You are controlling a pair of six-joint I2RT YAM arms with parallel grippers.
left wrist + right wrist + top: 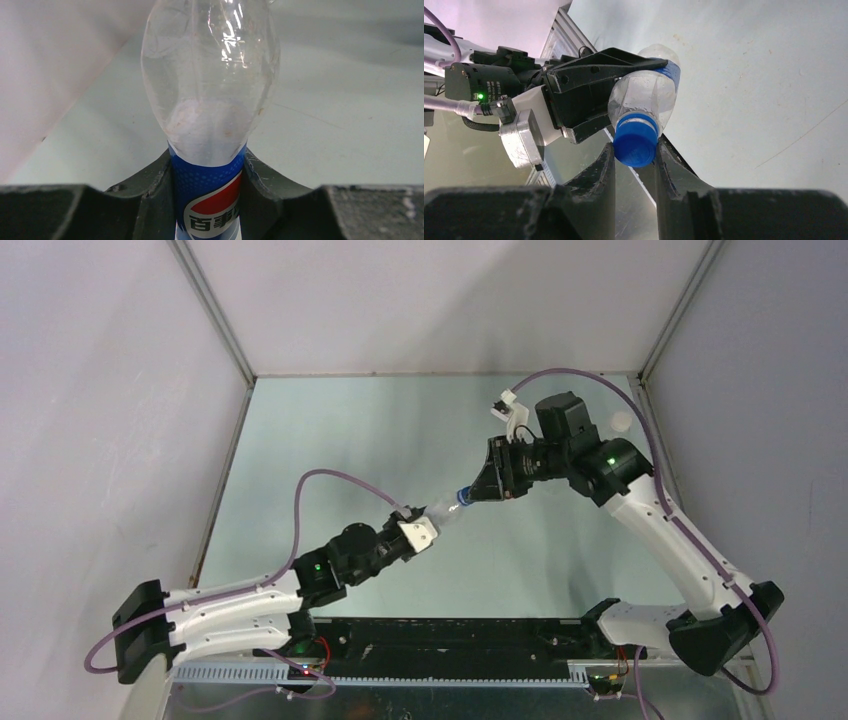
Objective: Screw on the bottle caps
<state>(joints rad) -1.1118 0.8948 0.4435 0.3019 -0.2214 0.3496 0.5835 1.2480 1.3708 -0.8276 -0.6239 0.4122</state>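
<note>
At the labelled waist of the small clear plastic bottle with the blue-red-white Pepsi label (pixel 210 100), your left gripper (pixel 207 172) is clamped tight. The bottle is held off the pale green table (pixel 350 440), neck pointing right.

On the bottle's mouth: small round blue plastic cap (pixel 636 145), with a white ring just behind it on the neck. I cannot tell whether the threads have caught.

Right of the bottle: your right gripper (pixel 635 156) is pinched shut on the cap, one finger touching each side near the fingertips.

Risks, as judged:
- Cross-threading. If the cap's axis is off the bottle's neck axis when you turn, it will jam askew.
- The bottle spinning with the cap. The wall looks thin and the label slick, so twist could turn the bottle inside the left jaws instead of driving the thread.
- The right fingers skidding round the cap, given the shallow hold.
- Letting go before the thread bites, which would drop the cap.
</note>
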